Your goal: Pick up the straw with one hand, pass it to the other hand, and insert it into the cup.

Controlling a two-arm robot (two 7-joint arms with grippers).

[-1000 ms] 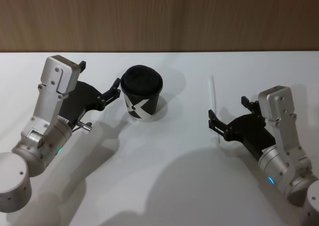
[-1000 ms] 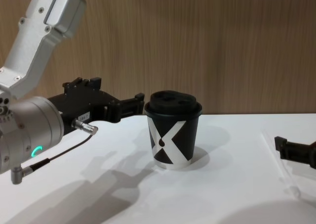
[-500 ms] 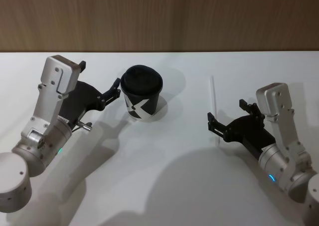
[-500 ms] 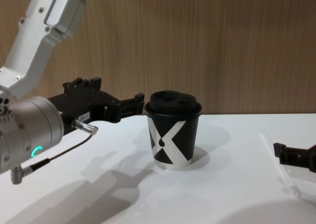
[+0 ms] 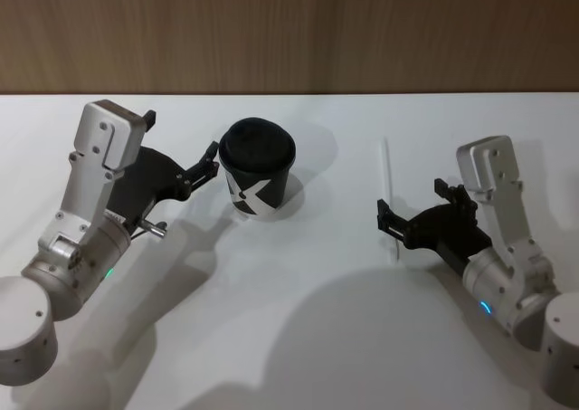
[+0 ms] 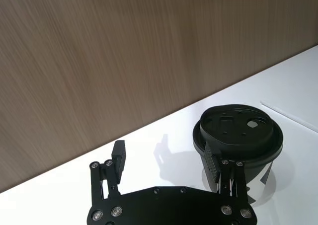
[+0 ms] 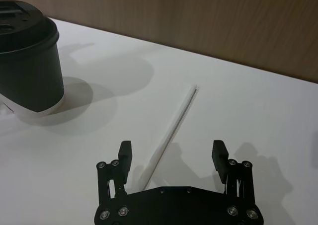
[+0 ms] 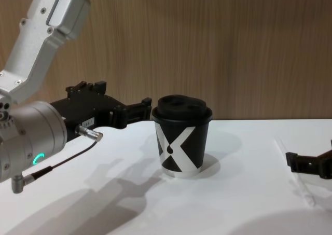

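Straw lies flat on the white bench, right of the cup with bare bench between them. Its long axis runs from near us toward the wooden wall, and its far end stops short of the bench's back edge. We note the right claw low over its near end, fingers wide apart, straw between them, ungripped. Left claw spread wide, one finger just beside the cup's lid.
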